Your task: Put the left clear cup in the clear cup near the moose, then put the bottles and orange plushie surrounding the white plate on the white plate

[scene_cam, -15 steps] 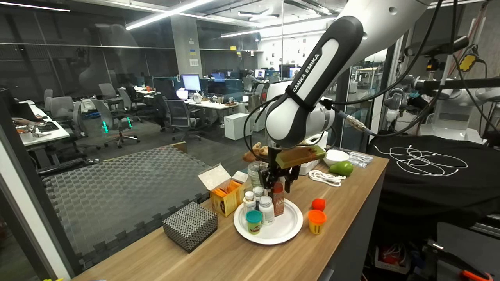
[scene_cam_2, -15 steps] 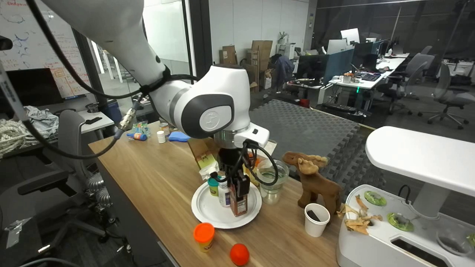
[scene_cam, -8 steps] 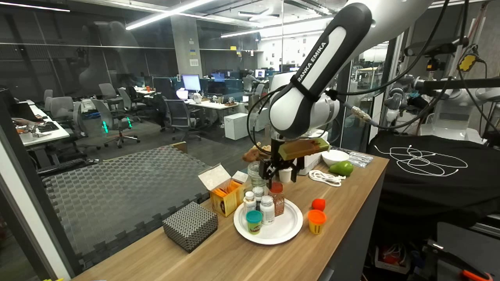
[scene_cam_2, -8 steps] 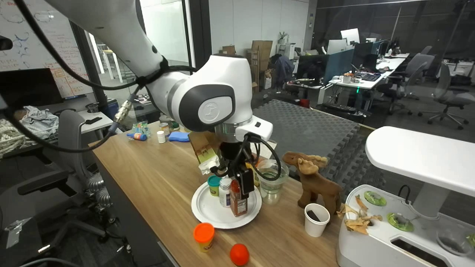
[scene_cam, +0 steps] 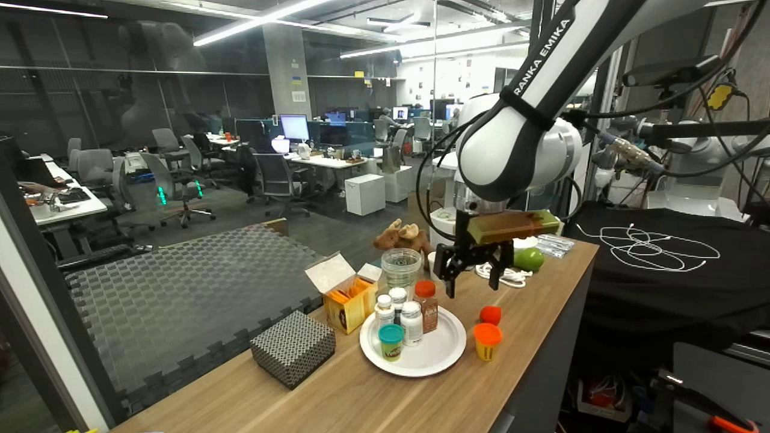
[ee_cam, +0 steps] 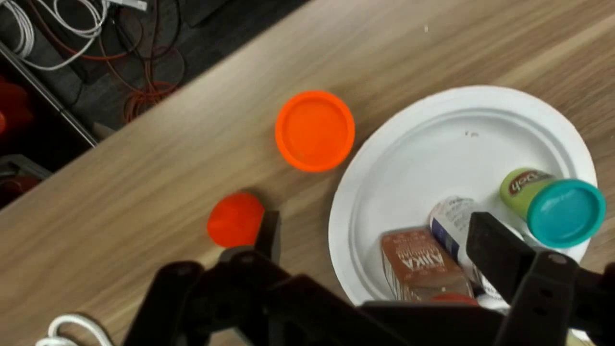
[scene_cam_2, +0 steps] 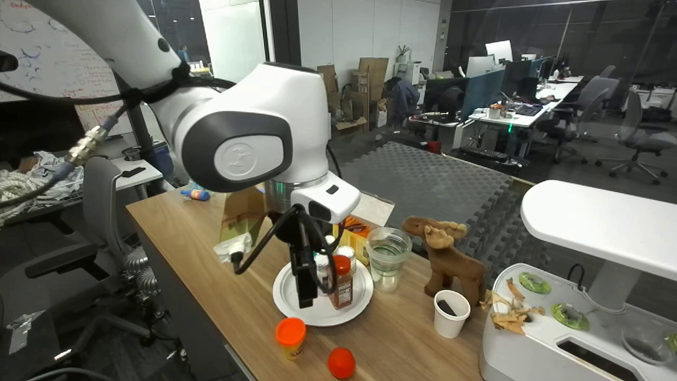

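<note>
Wrist view has the gripper (ee_cam: 375, 231) spread wide — the moose (scene_cam_2: 456, 264) shows only in both exterior views.

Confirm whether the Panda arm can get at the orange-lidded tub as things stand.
Probably yes: the tool is open and empty, and the orange-lidded tub stands upright beside the white plate, nothing covering its top.

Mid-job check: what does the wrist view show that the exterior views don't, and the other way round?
Only the wrist view: tiny dark specks on the white plate.
Only the exterior views: the moose in both and, in an exterior view, the patterned box.
Shared by all: the plate, brown bottle, orange plushie, orange-lidded tub and open gripper.
</note>
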